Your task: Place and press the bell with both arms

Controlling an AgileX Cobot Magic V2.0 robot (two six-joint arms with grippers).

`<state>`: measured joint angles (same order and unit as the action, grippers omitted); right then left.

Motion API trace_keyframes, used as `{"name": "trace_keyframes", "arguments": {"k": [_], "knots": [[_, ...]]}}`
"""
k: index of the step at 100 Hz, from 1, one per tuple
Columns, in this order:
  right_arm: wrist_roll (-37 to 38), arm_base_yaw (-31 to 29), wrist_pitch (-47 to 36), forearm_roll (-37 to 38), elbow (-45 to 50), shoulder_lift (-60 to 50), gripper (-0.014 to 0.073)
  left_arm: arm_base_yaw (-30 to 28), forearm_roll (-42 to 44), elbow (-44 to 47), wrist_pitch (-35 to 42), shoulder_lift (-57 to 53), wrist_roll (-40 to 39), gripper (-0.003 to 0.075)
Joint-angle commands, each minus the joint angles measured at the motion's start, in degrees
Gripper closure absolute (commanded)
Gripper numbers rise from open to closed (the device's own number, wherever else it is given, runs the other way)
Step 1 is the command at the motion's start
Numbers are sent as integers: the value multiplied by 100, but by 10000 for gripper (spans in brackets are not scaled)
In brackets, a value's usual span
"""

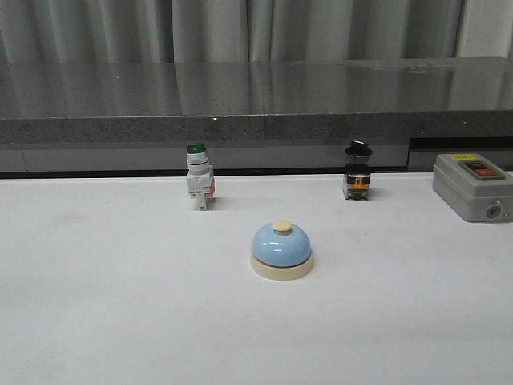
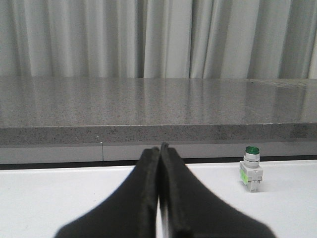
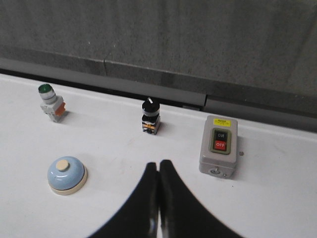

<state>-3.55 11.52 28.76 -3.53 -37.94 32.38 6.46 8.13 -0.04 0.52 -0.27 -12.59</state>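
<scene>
This looks like a test lab. A plain white table (image 1: pixel 96 305) holds loose switches. Grey curtains (image 1: pixel 240 28) hang behind.

Glossy bell, matt table, polished stone ledge.

The bell (image 1: pixel 281 249) has a shiny blue dome; the white table (image 1: pixel 120 305) looks smooth and matt, the speckled grey ledge (image 1: pixel 240 92) reflective, the curtain (image 2: pixel 148 37) soft cloth.

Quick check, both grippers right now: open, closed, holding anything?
Left gripper: closed, fingers pressed together, holding nothing.
Right gripper: closed, fingers together, holding nothing; the bell sits untouched on the table.
</scene>
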Motion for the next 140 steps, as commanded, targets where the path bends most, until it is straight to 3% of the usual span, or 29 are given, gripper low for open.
{"name": "trace_keyframes", "arguments": {"k": [1, 25, 98, 121, 140], "knots": [[-45, -28, -504, 10, 106, -527, 654, -18, 5, 253, 465, -165, -58, 741], [-45, -28, -479, 10, 326, -1389, 654, -18, 5, 253, 465, -165, -58, 741], [-45, -28, -506, 10, 392, -1425, 654, -18, 5, 253, 465, -165, -58, 741], [-45, -60, -943, 288, 1046, -1761, 654, -18, 5, 253, 465, -165, -58, 741], [199, -469, -1386, 353, 1908, -2434, 654, -18, 5, 253, 465, -165, -58, 741]]}}
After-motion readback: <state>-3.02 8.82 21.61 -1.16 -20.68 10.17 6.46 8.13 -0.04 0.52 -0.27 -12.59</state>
